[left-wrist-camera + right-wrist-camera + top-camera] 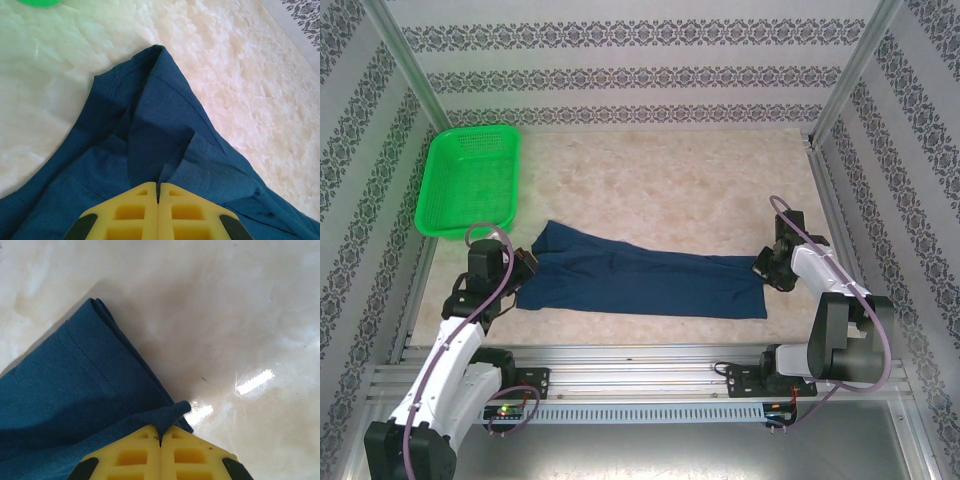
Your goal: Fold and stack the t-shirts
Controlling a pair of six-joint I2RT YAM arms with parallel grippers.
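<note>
A dark navy t-shirt [640,280] lies stretched in a long band across the near part of the table, no print showing. My left gripper [523,268] is shut on a pinch of cloth at the shirt's left end, near the collar. In the left wrist view its yellow fingers [145,212] meet around a raised fold of the t-shirt [150,135]. My right gripper [763,268] is shut on the shirt's right end. The right wrist view has its yellow fingers [190,455] clamping a bunched corner of the hemmed t-shirt [80,390].
A green plastic mesh basket [470,182] sits at the far left of the marble-patterned table [670,180]. Patterned walls and metal frame posts enclose the table on three sides. A metal rail [640,362] runs along the near edge.
</note>
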